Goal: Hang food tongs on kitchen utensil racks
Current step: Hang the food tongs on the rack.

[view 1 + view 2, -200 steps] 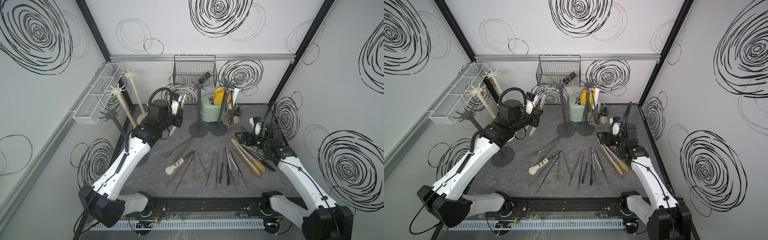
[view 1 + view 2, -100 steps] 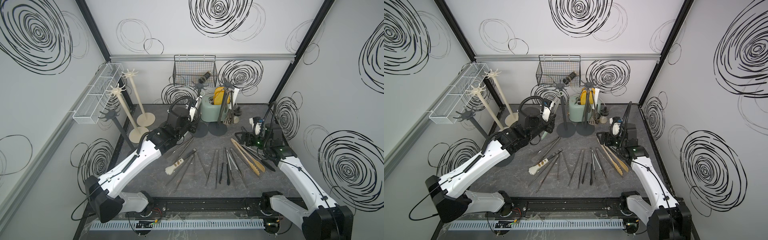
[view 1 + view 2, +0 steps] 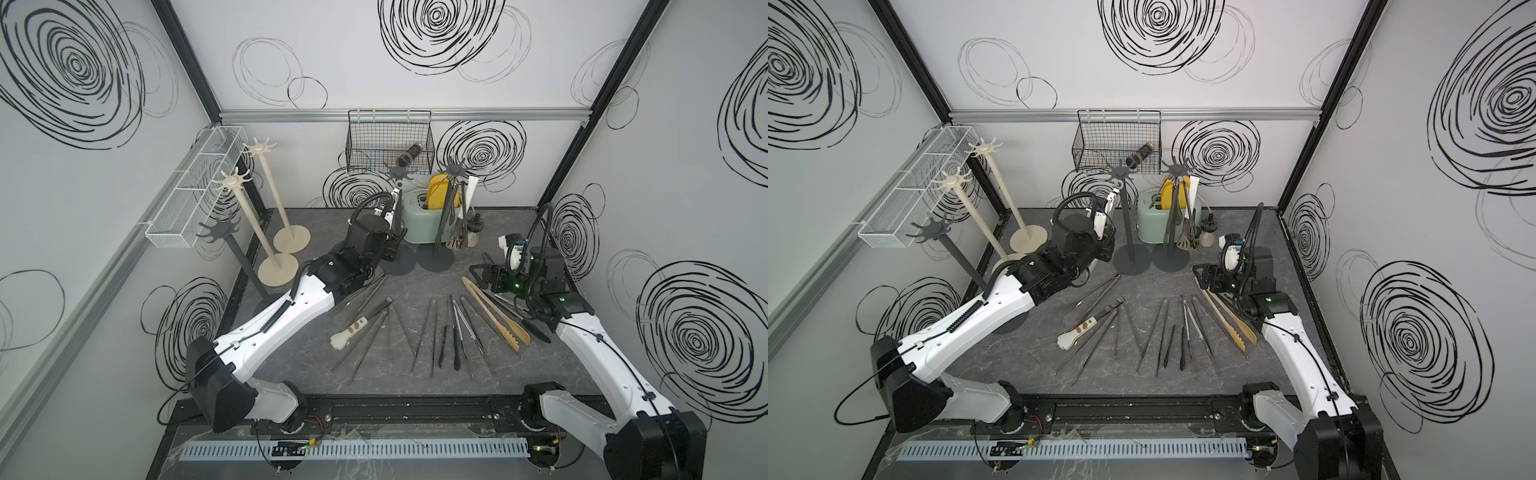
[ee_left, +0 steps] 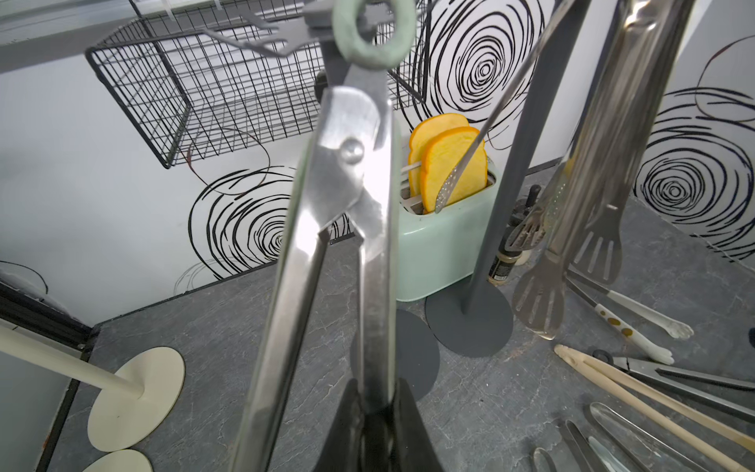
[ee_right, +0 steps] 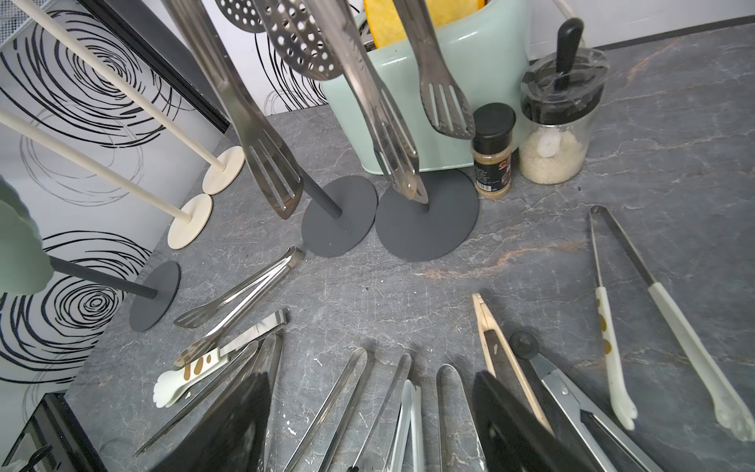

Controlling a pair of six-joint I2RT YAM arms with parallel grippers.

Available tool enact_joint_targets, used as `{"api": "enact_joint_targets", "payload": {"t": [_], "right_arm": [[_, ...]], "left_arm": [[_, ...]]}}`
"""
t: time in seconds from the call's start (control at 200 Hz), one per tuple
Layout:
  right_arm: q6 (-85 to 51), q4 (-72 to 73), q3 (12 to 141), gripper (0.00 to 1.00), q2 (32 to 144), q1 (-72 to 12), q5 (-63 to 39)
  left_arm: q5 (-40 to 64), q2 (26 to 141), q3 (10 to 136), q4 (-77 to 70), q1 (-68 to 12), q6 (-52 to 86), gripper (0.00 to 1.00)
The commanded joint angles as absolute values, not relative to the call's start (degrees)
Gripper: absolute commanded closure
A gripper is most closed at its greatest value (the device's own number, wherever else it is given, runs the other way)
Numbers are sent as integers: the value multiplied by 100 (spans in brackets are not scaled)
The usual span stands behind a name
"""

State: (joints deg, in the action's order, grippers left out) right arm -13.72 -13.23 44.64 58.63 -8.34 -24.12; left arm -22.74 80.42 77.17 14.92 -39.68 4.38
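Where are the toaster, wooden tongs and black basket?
toaster [image 3: 419,228]: in a top view, front wall.
wooden tongs [image 3: 518,332]: in a top view, wide tip.
black basket [image 3: 374,145]: in a top view, front mesh.

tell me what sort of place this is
Likely a robot lab cell staged as a kitchen: swirl-printed walls box in two arms, with a toaster, racks and tongs on the counter.

Dark grey marbled tabletop [image 3: 519,374]. Between the fingers [image 5: 514,433] of the right gripper [image 5: 371,380] lay several steel tongs [image 5: 361,361], flat and fanned out. Wooden tongs [image 5: 483,316] lay just beside one finger, with cream-handled tongs [image 5: 678,327] farther out on that side. A second cream pair [image 5: 179,378] lay beside the other finger. Ahead of the fingers stood two dark round bases [image 5: 339,216], a mint toaster [image 5: 470,81] and two spice jars [image 5: 492,151]. Two cream bases [image 5: 190,227] stood well off to one side.
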Motion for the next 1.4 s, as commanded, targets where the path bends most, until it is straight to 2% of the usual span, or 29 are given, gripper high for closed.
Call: {"api": "enact_joint_targets", "payload": {"t": [0.0,0.996,1.041,1.066,1.136,1.396], "right_arm": [[-1276,-1309,4526,20,5861,-808,-2445],[-1272,-1257,4465,20,5959,-800,-2441],[-1274,-1263,4465,20,5973,-800,-2427],[-1282,-1267,4465,20,5976,-801,-2422],[-1291,-1271,4471,20,5999,-800,-2400],[-1308,-1344,4504,19,6046,-772,-2322]], "left_arm": [[-2195,8060,7866,1125,-3955,519,100],[-1909,8572,7411,662,-3691,551,100],[-1878,8593,7351,634,-3696,564,97],[-1861,8606,7319,617,-3692,575,91],[-1799,8624,7239,564,-3684,589,86],[-1621,8699,7238,427,-3613,547,72]]}}
